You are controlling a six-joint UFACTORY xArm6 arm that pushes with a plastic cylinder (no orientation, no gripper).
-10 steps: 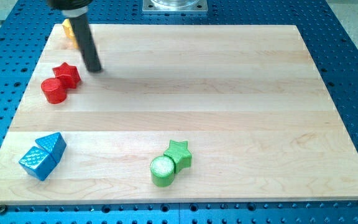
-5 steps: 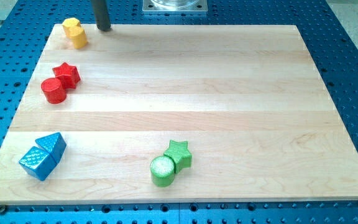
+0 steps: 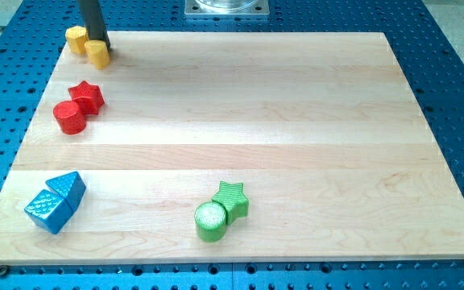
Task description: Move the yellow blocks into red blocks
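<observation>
Looking at the top-left corner of the pale wooden board (image 3: pixel 240 121), you can see the dark rod coming down from the view's top edge, its upper part cut off by the frame. My tip (image 3: pixel 100 42) sits behind the right-hand yellow block, at its upper right, and that block covers part of it, but the blocks' shapes can be made out. The rod has nothing to grasp with; whether the tip is pressing on either block, you cannot tell for sure, though it looks to be touching both.

The first small yellow block (image 3: pixel 76 38) lies at the very corner, on the view's left of the tip. The second yellow block (image 3: pixel 97 55) sits just below and to the right of it, chunky and faceted. Together the pair runs diagonally, from upper left down to lower right.

Below them, apart from the yellow pair, the red star block (image 3: pixel 87 96) touches the red cylinder block (image 3: pixel 69 118), the cylinder down and left of the star.

Well away, two blue faceted blocks (image 3: pixel 55 202) huddle near the lower left, and the green star block (image 3: pixel 231 199) touches the green cylinder block (image 3: pixel 210 221) near the bottom middle.
</observation>
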